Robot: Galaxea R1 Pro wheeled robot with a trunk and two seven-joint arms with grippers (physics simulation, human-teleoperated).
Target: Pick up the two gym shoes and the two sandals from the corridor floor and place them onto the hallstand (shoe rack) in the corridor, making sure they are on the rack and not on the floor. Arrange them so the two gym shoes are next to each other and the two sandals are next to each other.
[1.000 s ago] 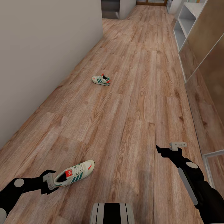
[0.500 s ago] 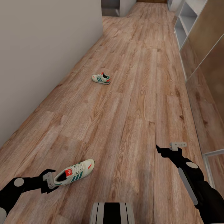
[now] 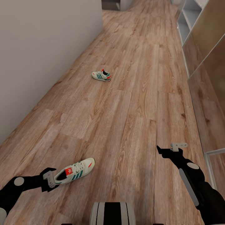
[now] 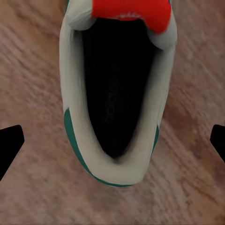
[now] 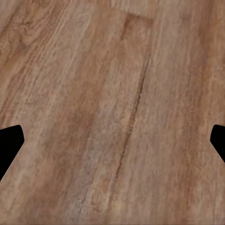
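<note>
The near gym shoe (image 3: 75, 171) lies on the corridor floor (image 3: 125, 118) right at the left hand (image 3: 50, 179), its heel toward the hand and its toe pointing away and toward the right arm's side. In the left wrist view the same gym shoe (image 4: 117, 93) sits between the two dark fingertips (image 4: 9, 145), heel opening facing the camera, red tongue label beyond it, green trim along the heel. The left hand is spread wide, its fingers on either side of the heel and not touching it; whether it rests on the floor I cannot tell. The far gym shoe (image 3: 101, 75) stands well ahead of both hands, farther down the corridor and nearer the grey wall (image 3: 40, 53). The right hand (image 3: 175, 147) hovers over bare planks, spread apart as well, with only wood grain (image 5: 112, 112) between its fingertips (image 5: 10, 143). A pale shelf unit (image 3: 187, 18) stands far ahead on the right hand's side.
</note>
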